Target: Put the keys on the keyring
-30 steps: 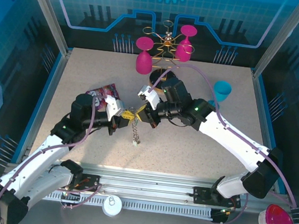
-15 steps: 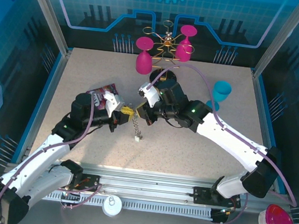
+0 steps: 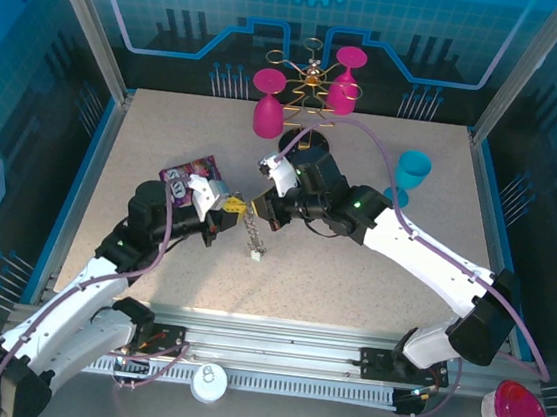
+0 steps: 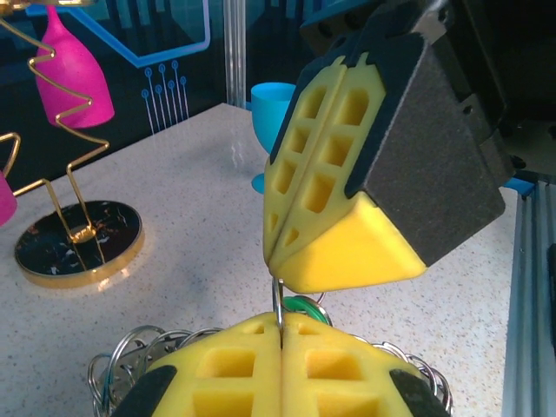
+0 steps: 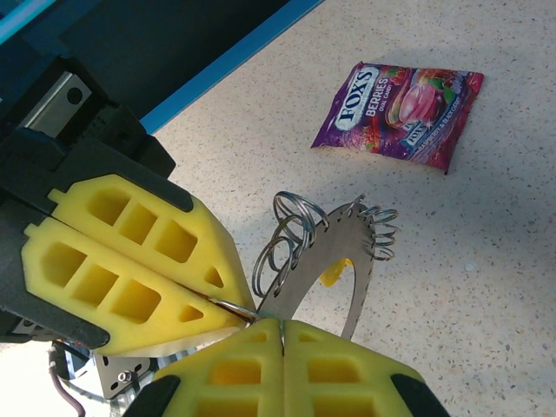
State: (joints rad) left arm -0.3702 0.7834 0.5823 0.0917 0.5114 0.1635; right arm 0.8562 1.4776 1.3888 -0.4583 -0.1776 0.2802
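The left pincer [image 3: 231, 208] and right pincer [image 3: 259, 208] are staying clamped tip to tip on the keyring [image 5: 306, 261], inching toward the far side with the keys [image 3: 253, 247] dangling, so threading is looking unfinished.

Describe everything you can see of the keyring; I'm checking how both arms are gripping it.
The keyring is a thin grey metal loop, hanging tilted above the table. Small silvery split rings are bunched along its lower arc, and a yellow bit shows inside it. The left pincer and right pincer, both shut, pinch its wire side by side at the top end.
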